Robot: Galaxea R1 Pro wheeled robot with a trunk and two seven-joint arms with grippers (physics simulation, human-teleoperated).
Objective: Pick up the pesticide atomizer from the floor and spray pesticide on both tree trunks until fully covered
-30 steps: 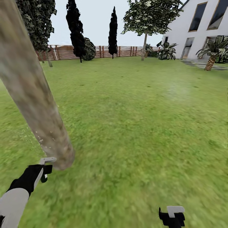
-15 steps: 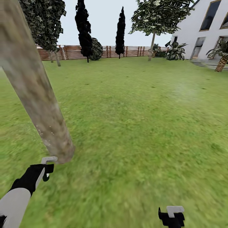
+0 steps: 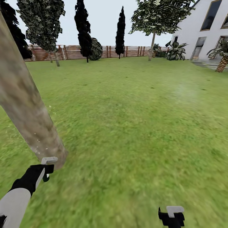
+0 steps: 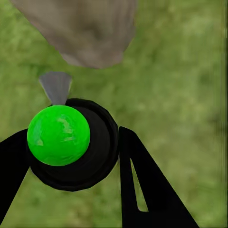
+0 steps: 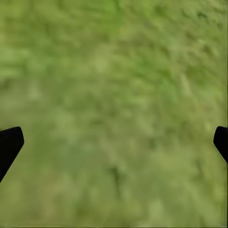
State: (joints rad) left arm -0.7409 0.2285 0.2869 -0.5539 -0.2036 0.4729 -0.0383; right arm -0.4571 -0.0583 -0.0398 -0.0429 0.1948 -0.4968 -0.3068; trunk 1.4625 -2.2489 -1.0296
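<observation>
left wrist: left gripper point(image 4: 71, 156) clamps pesticide atomizer point(image 4: 71, 142) | head: tree trunk point(image 3: 28, 117)

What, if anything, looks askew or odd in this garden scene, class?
The thick tree trunk leans sharply across the head view instead of standing upright, probably camera perspective rather than damage. The atomizer in the left gripper shows a bright green spot on top. Nothing looks spilled or broken.
</observation>
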